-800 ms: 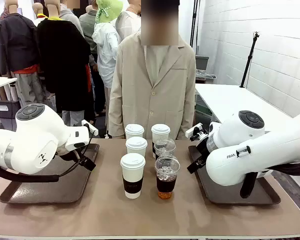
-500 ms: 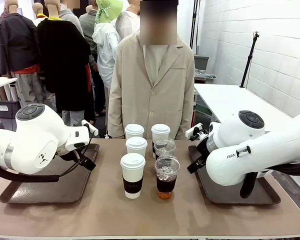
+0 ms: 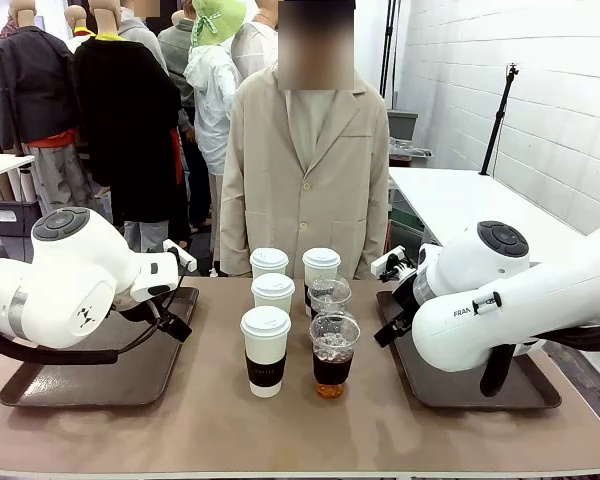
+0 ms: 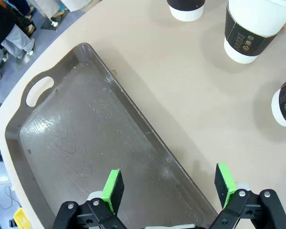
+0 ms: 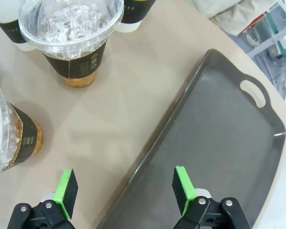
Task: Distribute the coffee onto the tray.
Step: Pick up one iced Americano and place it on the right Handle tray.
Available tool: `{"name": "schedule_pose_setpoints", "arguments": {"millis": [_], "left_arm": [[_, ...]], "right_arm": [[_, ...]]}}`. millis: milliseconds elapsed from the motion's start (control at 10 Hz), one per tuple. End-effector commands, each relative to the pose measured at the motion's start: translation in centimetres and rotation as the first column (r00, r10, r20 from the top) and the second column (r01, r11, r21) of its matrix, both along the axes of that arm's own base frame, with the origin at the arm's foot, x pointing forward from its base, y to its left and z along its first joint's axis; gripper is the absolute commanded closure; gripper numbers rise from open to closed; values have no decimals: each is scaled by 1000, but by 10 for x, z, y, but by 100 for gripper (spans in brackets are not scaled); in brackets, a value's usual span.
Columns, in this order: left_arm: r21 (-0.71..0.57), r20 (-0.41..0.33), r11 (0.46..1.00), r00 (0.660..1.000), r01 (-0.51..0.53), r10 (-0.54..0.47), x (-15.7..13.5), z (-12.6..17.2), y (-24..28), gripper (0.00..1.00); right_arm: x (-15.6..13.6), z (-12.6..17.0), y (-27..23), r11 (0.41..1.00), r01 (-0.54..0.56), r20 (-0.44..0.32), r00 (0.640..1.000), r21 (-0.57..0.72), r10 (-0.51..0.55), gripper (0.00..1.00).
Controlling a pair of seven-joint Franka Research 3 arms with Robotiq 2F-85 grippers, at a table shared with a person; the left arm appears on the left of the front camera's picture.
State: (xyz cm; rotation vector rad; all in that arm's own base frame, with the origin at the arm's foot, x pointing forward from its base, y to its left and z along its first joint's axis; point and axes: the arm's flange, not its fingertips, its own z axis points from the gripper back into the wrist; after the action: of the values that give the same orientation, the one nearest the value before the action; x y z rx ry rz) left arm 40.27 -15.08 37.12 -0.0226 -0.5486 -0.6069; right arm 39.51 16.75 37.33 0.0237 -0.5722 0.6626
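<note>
Tan table [image 3: 180, 430], white brick wall [image 3: 550, 110], cups [image 3: 266, 350] mid-table; left gripper [image 4: 169, 186], right gripper [image 5: 125, 188] both spread.

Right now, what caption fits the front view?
Six coffee cups stand mid-table between the left tray and right tray, the left arm and right arm poised above, a person in beige behind.

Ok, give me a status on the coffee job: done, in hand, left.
Done: nothing; no cup stands on the left tray or the right tray. In hand: nothing; the left tool and the right tool hang open over their trays' inner edges, holding no cup. Left: all six, the four white paper cups and the two iced coffees, grouped mid-table between the trays.
</note>
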Motion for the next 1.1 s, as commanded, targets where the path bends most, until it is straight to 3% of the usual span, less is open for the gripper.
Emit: {"name": "schedule_pose_setpoints", "arguments": {"millis": [0,300,1000], "left_arm": [[0,0,1000,1000,0,0,0,0,0,0],[0,0,1000,1000,0,0,0,0,0,0],[26,84,999,995,43,-45,5,91,-17,0]], "right_arm": [[0,0,0,1000,0,0,1000,0,0,0],[0,0,0,1000,0,0,1000,0,0,0],[-13,76,-12,998,-56,82,995,13,55,0]]}}
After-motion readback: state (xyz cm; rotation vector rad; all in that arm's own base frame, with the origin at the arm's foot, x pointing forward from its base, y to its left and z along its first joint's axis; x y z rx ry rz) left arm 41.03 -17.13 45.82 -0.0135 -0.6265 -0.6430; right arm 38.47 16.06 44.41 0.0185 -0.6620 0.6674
